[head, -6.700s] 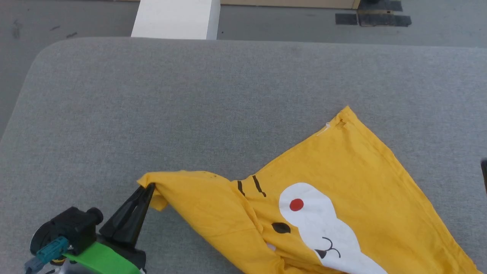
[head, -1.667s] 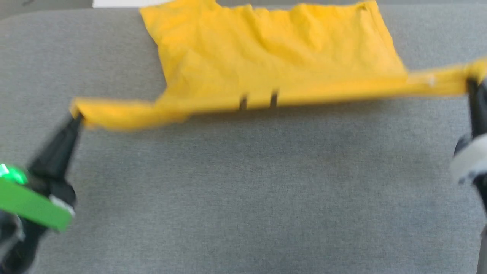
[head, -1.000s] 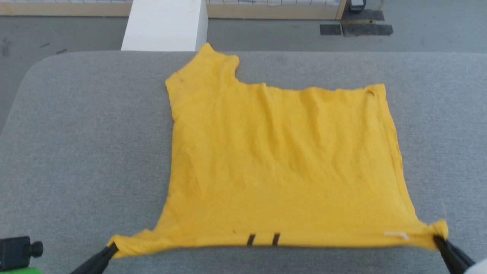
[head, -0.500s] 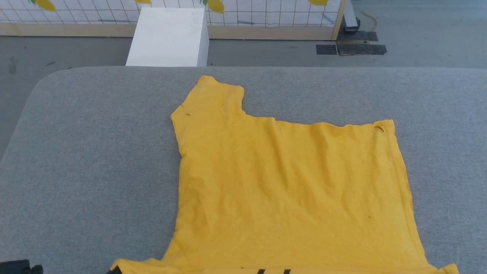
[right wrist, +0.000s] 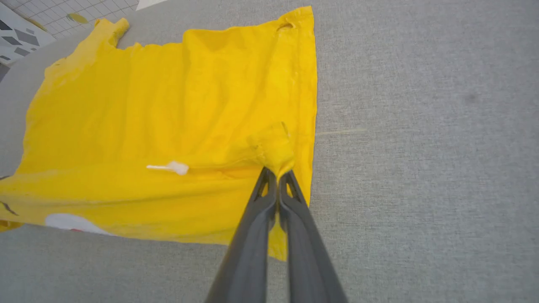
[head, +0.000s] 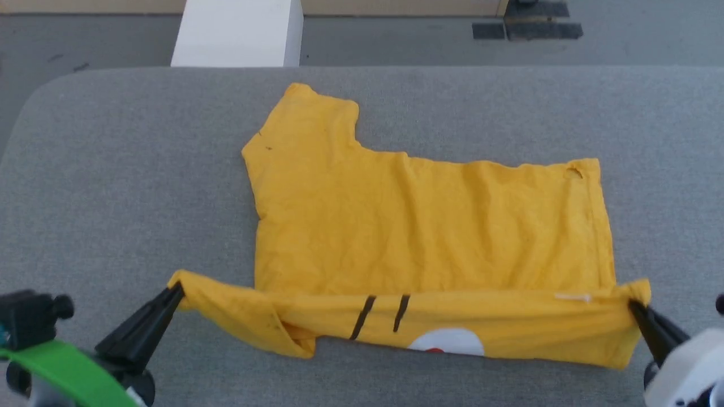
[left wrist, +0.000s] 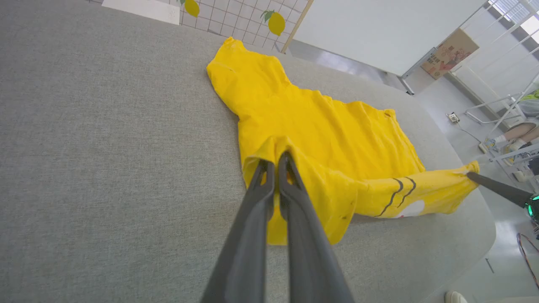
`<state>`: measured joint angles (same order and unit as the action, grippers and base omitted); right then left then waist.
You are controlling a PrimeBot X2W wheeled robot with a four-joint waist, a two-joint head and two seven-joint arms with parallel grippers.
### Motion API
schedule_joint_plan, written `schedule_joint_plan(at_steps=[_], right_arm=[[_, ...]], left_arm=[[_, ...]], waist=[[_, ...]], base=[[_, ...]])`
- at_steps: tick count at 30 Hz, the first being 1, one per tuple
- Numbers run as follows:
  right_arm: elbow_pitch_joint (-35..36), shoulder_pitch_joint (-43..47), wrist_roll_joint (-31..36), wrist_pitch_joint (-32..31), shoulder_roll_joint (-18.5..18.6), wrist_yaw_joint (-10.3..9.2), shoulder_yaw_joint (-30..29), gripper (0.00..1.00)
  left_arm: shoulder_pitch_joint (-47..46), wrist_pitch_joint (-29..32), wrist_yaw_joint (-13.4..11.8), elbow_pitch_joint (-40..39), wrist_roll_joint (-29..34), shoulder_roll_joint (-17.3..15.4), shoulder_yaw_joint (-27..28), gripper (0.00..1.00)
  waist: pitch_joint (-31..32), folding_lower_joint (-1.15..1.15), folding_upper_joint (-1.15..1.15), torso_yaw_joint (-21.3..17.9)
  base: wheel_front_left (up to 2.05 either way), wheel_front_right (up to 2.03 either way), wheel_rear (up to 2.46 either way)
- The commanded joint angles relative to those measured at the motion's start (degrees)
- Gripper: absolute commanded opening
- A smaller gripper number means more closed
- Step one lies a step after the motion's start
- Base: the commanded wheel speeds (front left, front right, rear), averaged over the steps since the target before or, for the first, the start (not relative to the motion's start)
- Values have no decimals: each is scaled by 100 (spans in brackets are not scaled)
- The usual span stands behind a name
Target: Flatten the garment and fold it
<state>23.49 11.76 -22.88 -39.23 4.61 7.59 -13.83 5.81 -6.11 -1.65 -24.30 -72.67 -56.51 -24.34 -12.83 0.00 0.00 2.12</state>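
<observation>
The mustard-yellow T-shirt (head: 430,226) lies spread across the middle of the grey fabric-topped bench (head: 113,169). Its plain side is up and most of it is flat, with soft wrinkles.

Both hands hold its near edge, one at each end. The left hand (head: 176,291) has its two dark fingers pressed together on the near-left corner. The wrist view along those fingers shows cloth bunched around their tips (left wrist: 276,158). The right hand (head: 633,305) is likewise closed, pinching the near-right corner, where the fabric gathers into a small knot at the tips (right wrist: 277,171). The rest of the shirt stretches away from both hands toward the far side of the bench.

Between the two hands the held edge runs in a nearly straight, taut line, raised a little above the bench. A band of the printed side is turned over toward the robot and droops from that edge. On this band are two dark brown stripes (head: 382,314), the top of a white oval (head: 447,342) and a sliver of a red dot (head: 434,350).

A small white tag (head: 572,297) sits on the fold just beside the right hand. The far-left sleeve (head: 308,110) points toward a white block (head: 237,34) standing on the floor beyond the bench.
</observation>
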Motion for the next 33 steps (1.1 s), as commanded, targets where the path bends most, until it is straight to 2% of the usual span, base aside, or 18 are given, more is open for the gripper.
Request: schedule_joint_plan(at_steps=[1,6,17,27,28,30,31,32,33], right_arm=[[-89,-260,101,78,67,-10,48,0],[-476,-926,344,187,284,-10,150,0],[-1612,-1574,616,342,317,-10,384,0],[-2309,-1790,647,304,228,-10,517,0],[-2349,-1790,650,282,224,-10,528,9],[-2399,-1785,627,238,209,-10,537,38],[-2405,-1785,616,234,204,-10,535,54],[-2399,-1780,608,229,204,-10,534,98],[-2379,-1769,588,214,203,-10,523,100]], left_arm=[[-313,103,45,172,174,91,-82,0],[-1113,437,217,812,522,411,-385,0],[-2083,873,566,2103,849,1165,-991,0],[-2388,1313,710,3031,873,1467,-1397,0],[-2394,1326,718,3067,846,1487,-1402,0],[-2393,1321,731,3112,771,1530,-1388,0],[-2385,1327,735,3122,735,1538,-1381,9],[-2377,1332,738,3120,711,1537,-1376,17],[-2362,1328,737,3113,675,1534,-1358,26]], waist=[[-311,0,0,-21],[-573,0,0,-66],[-790,0,0,-133],[-817,0,0,-211],[-806,0,0,-219],[-776,0,0,-234],[-752,0,0,-238],[-731,0,0,-240],[-702,0,0,-239]], base=[[0,0,0],[0,0,0],[0,0,0],[0,0,0],[0,0,0],[0,0,0],[0,0,0],[0,0,0],[0,0,0]])
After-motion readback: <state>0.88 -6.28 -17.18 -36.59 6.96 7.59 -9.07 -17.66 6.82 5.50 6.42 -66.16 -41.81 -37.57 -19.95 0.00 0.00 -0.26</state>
